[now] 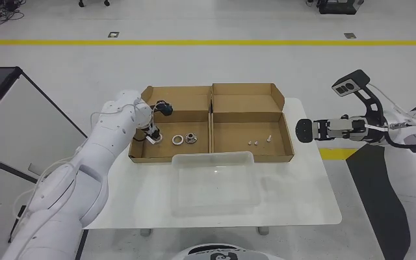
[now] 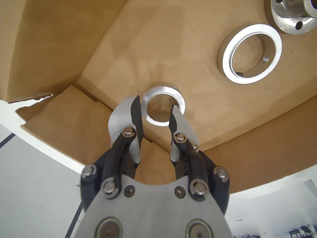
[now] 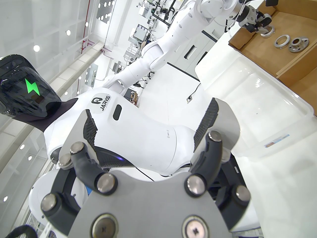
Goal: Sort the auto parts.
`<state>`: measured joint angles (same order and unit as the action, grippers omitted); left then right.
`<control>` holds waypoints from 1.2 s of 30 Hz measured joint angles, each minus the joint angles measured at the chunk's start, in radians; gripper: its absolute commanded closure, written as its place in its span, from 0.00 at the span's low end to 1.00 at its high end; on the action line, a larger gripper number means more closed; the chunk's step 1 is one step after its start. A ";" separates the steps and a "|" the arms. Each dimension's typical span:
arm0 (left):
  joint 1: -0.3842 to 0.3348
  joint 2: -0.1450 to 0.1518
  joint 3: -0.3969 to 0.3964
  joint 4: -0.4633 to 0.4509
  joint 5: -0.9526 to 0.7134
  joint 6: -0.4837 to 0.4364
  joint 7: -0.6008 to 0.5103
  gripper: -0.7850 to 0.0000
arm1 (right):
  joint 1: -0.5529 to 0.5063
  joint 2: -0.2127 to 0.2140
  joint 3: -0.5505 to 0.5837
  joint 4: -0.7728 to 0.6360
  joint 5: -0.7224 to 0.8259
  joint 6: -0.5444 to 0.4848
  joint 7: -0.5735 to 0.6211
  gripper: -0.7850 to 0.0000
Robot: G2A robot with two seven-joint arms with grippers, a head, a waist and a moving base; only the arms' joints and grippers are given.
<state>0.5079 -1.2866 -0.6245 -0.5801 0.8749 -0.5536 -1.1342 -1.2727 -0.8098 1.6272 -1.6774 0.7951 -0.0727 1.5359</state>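
The left gripper [image 2: 154, 107] is releasing the small collar [image 2: 161, 89] down at the floor of the left box [image 1: 170, 97], near its front-left corner. The collar is judged to be machined metal: rigid, dense and slick, best pinched squarely across its wall. The larger ring [image 2: 251, 53] and flanged hub [image 2: 289, 3] are lying in the same box. Three small bolts [image 1: 255, 141] are lying in the right box [image 1: 247, 104]. The clear bin [image 1: 211, 195] is standing against the boxes' front edges. The right gripper [image 3: 151, 115] is hanging released beyond the table's [image 1: 312, 195] right edge.

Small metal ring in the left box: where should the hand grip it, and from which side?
Across its outer rim, straight down from above: the small ring lies flat on the box floor, bore upward, with the larger ring clear beside it.
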 measured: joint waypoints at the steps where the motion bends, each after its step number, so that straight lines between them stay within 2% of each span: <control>1: -0.001 -0.001 0.001 0.004 0.000 -0.002 0.002 0.58 | 0.000 0.000 0.000 0.000 0.000 0.000 0.000 0.00; 2: -0.001 -0.003 0.001 0.009 -0.002 -0.003 0.005 0.51 | 0.000 0.000 0.000 0.000 0.000 0.000 0.000 0.00; 3: -0.003 -0.003 0.000 0.013 -0.004 -0.005 0.008 0.31 | 0.000 0.000 0.000 0.000 0.000 0.000 0.000 0.00; 4: -0.005 -0.004 -0.001 0.016 -0.006 -0.006 0.012 0.00 | 0.000 0.000 0.000 0.000 0.000 0.000 0.000 0.00; 13: -0.034 0.008 -0.041 -0.022 -0.025 0.002 0.064 0.00 | 0.000 0.000 0.000 0.000 0.000 0.000 0.000 0.00; 19: -0.019 0.043 -0.110 -0.140 -0.063 -0.015 0.107 0.00 | 0.000 0.000 0.000 0.000 0.000 0.000 0.000 0.00; 25: 0.078 0.112 -0.246 -0.390 -0.124 -0.047 0.158 0.00 | 0.000 0.000 0.000 0.000 0.000 0.000 0.000 0.00; 28: 0.168 0.153 -0.343 -0.570 -0.156 -0.047 0.168 0.00 | 0.000 0.000 0.000 0.000 0.000 0.000 0.000 0.00; 32: 0.330 0.202 -0.488 -0.855 -0.234 -0.047 0.174 0.00 | 0.000 0.000 0.000 0.000 0.000 0.000 0.000 0.00; 36: 0.469 0.234 -0.611 -1.066 -0.333 -0.082 0.184 0.00 | 0.000 0.000 0.000 0.000 0.000 0.000 0.000 0.00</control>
<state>0.9764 -1.0529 -1.2359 -1.6457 0.5422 -0.6357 -0.9498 -1.2727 -0.8098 1.6272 -1.6774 0.7952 -0.0727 1.5359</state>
